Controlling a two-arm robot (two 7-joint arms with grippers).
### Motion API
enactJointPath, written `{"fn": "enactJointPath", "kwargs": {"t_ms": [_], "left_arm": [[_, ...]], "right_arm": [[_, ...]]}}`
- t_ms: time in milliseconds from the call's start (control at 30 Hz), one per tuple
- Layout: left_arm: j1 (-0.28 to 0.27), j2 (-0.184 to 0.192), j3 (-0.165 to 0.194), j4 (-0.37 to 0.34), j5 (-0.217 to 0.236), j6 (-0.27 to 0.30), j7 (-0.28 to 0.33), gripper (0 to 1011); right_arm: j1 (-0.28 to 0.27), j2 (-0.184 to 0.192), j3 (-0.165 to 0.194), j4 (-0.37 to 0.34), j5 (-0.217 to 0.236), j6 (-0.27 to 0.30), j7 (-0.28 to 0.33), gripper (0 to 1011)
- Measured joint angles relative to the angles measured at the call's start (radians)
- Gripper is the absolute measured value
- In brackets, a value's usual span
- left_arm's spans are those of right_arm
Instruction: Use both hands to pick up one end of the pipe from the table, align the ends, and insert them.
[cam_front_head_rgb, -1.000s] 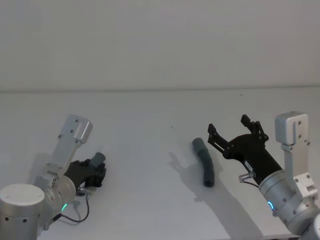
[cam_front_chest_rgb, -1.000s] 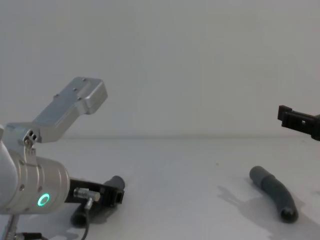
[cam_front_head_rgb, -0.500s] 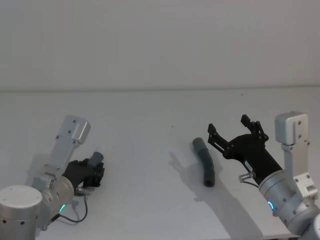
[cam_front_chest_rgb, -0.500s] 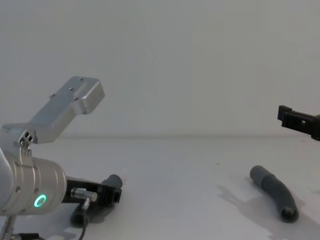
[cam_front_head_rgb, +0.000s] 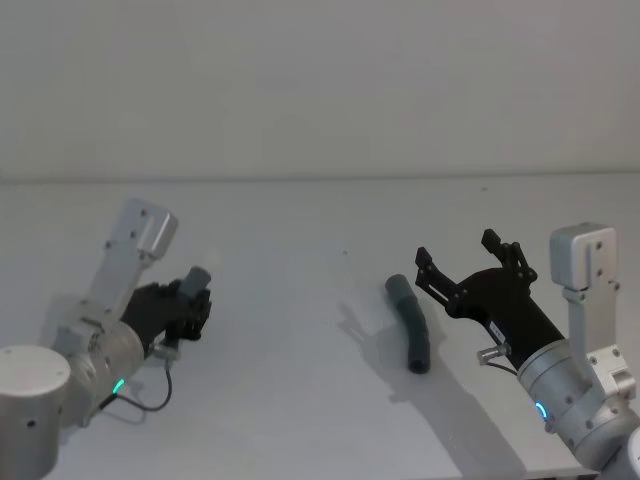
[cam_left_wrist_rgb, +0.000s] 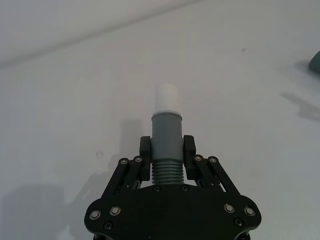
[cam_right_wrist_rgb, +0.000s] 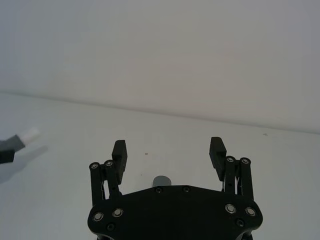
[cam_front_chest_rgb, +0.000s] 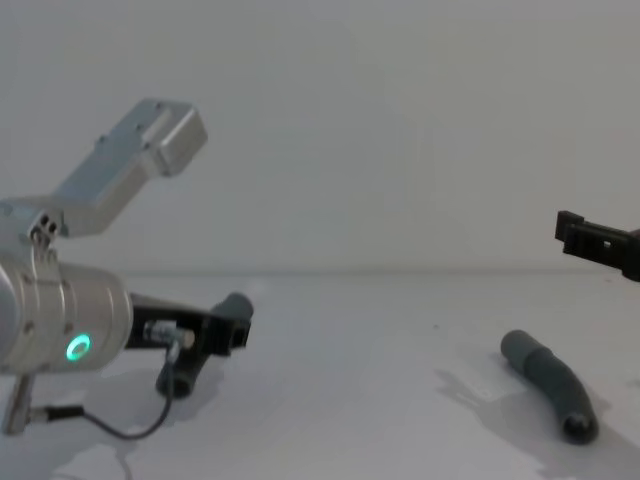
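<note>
At the left side of the table (cam_front_head_rgb: 300, 420), the left pincer (cam_front_head_rgb: 192, 303) is clenched on one pipe piece (cam_left_wrist_rgb: 166, 137). That piece appears lifted off the surface, its white-tipped narrow cuff (cam_left_wrist_rgb: 166, 97) pointing forward. The right pincer (cam_front_head_rgb: 457, 250) hangs released just beside the second pipe piece (cam_front_head_rgb: 410, 325), which lies on the table.

Risk: a grasp placed far from the joining end may let the curved piece pivot, causing misalignment at insertion.

Count: two pincers, two pipe pieces, one table.
</note>
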Motion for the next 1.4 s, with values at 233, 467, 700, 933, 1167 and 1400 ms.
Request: {"fn": "enactJointPath", "kwargs": {"t_ms": [233, 467, 700, 933, 1167, 1400], "left_arm": [[-0.044, 0.028, 0.008, 0.01, -0.001, -0.044, -0.074, 344], [-0.093, 0.064, 0.021, 0.026, -0.013, -0.08, -0.168, 343], [-0.143, 0.104, 0.037, 0.045, -0.034, -0.105, -0.269, 343], [-0.196, 0.146, 0.059, 0.071, -0.058, -0.126, -0.38, 344], [-0.258, 0.195, 0.086, 0.101, -0.085, -0.146, -0.514, 344], [-0.315, 0.236, 0.115, 0.13, -0.108, -0.164, -0.64, 344]], "right_arm": [[0.0, 0.0, 0.0, 0.0, 0.0, 0.0, 0.0, 1002], [0.0, 0.0, 0.0, 0.0, 0.0, 0.0, 0.0, 1002], [0.0, 0.0, 0.0, 0.0, 0.0, 0.0, 0.0, 1002], [0.0, 0.0, 0.0, 0.0, 0.0, 0.0, 0.0, 1002], [0.0, 0.0, 0.0, 0.0, 0.0, 0.0, 0.0, 1002], [0.0, 0.0, 0.0, 0.0, 0.0, 0.0, 0.0, 1002]]}}
